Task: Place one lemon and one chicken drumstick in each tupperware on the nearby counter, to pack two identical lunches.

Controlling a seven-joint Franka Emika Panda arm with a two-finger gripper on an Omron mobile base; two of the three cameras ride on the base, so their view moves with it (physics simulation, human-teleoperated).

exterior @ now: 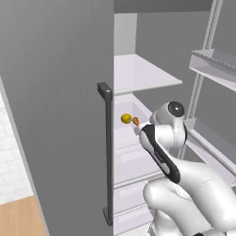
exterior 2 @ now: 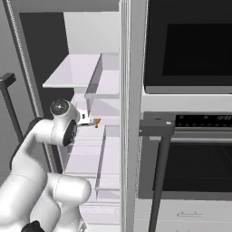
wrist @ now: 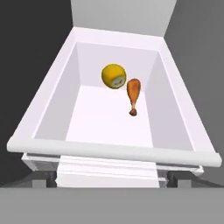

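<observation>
Labelled lemon [wrist: 113, 76] beside chicken drumstick [wrist: 133, 94], white drawer [wrist: 109, 151].

Lemon [wrist: 113, 76] beside drumstick [wrist: 133, 94] in drawer [wrist: 109, 151]

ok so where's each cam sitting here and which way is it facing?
Left base view: behind the arm on its left, facing forward into the open fridge; arm rises lower right.
Right base view: behind on the right, facing the fridge shelves and the oven; arm lower left.
Hand view: on the hand, looking down into a white drawer.
Shared: lemon in the left base and hand views, chicken drumstick in all three.
</observation>
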